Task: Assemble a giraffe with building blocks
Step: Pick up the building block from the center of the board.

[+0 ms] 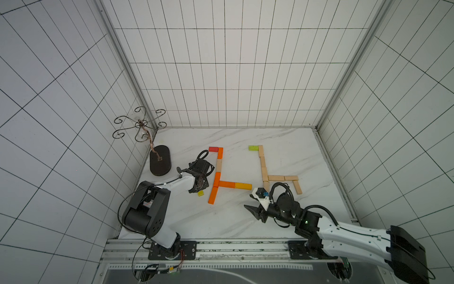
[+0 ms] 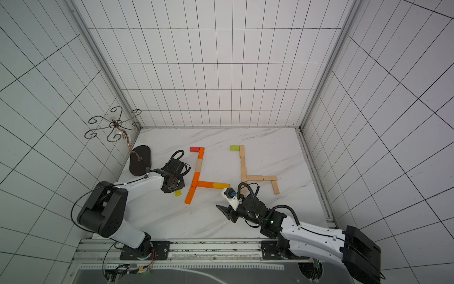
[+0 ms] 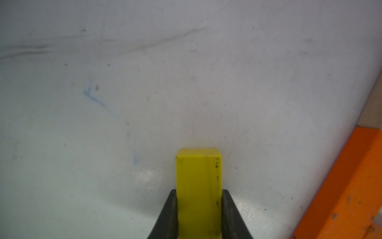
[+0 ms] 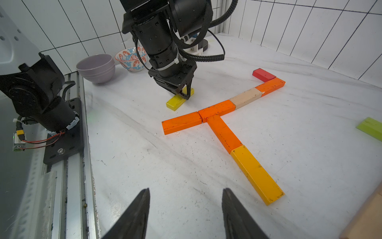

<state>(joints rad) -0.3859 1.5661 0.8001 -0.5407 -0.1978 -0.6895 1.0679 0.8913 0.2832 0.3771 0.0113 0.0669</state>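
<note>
My left gripper (image 3: 199, 191) is shut on a small yellow block (image 3: 198, 175), which lies on the marble table (image 1: 186, 216); the block also shows in a top view (image 1: 201, 193) and in the right wrist view (image 4: 175, 101). Just right of it lies a flat figure of blocks: a red block (image 1: 213, 149), orange blocks (image 1: 216, 179), one pale block (image 1: 219, 165) and a yellow-orange block (image 1: 243, 186). Further right lies a second figure of pale wooden blocks (image 1: 262, 162) with a lime green block (image 1: 253, 147). My right gripper (image 4: 185, 191) hangs open and empty over bare table near the front.
A dark oval stand base (image 1: 160, 160) with a wire scroll stand (image 1: 140, 124) sits at the back left. A lilac bowl (image 4: 95, 68) and a patterned bowl (image 4: 130, 59) stand near the left wall. Tiled walls close three sides; a metal rail (image 1: 221, 248) runs along the front.
</note>
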